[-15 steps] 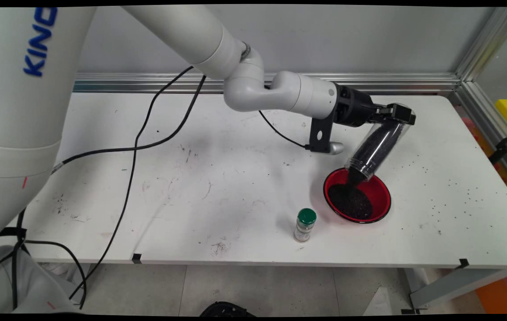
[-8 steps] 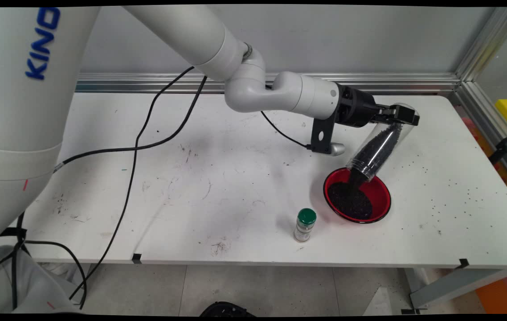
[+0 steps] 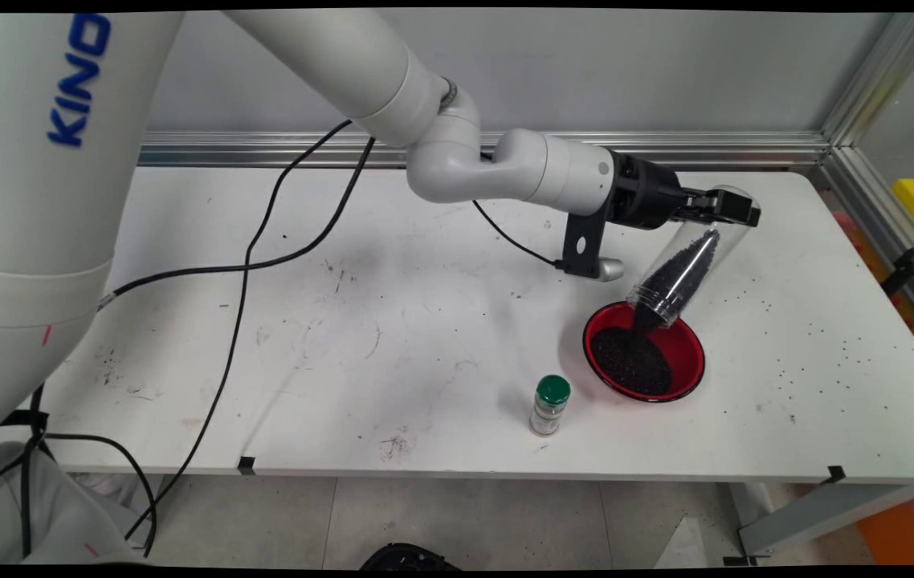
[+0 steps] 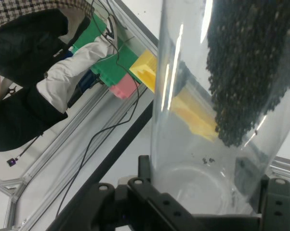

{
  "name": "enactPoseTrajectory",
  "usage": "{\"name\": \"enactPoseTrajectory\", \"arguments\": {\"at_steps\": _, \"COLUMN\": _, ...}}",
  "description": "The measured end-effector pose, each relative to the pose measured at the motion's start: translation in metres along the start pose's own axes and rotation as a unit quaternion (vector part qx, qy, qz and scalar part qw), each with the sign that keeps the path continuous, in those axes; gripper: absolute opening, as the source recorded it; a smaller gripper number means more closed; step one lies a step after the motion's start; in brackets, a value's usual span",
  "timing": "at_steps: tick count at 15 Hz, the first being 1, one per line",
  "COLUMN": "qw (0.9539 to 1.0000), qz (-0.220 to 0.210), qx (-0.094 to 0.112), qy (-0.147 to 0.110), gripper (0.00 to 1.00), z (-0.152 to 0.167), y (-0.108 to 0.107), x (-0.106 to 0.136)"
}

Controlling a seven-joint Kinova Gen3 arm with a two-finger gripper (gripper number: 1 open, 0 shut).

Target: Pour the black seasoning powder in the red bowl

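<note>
My gripper (image 3: 726, 209) is shut on the base of a clear plastic cup (image 3: 682, 265), which is tipped mouth-down over a red bowl (image 3: 686, 371). Black grains (image 3: 675, 273) fill the cup's lower part and stream from its mouth into the bowl, where a dark heap (image 3: 631, 363) lies. In the hand view the clear plastic cup (image 4: 183, 144) fills the frame between the fingers (image 4: 154, 202), with the black grains (image 4: 246, 72) slid away from its bare base.
A small jar with a green lid (image 3: 550, 405) stands upright just left of the bowl, near the table's front edge. Stray black grains (image 3: 834, 337) dot the table to the right. Black cables (image 3: 248, 257) trail across the left half.
The gripper has shifted slightly right and tipped the cup further. The grains have drained from the cup's base toward its mouth, and the heap in the bowl has grown.
</note>
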Motion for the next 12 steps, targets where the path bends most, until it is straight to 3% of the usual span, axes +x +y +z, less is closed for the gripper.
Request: {"name": "enactPoseTrajectory", "arguments": {"at_steps": 12, "qw": 1.0000, "qz": -0.002, "qx": 0.002, "qy": -0.003, "gripper": 0.00, "z": 0.0040, "y": -0.0030, "x": -0.0016}}
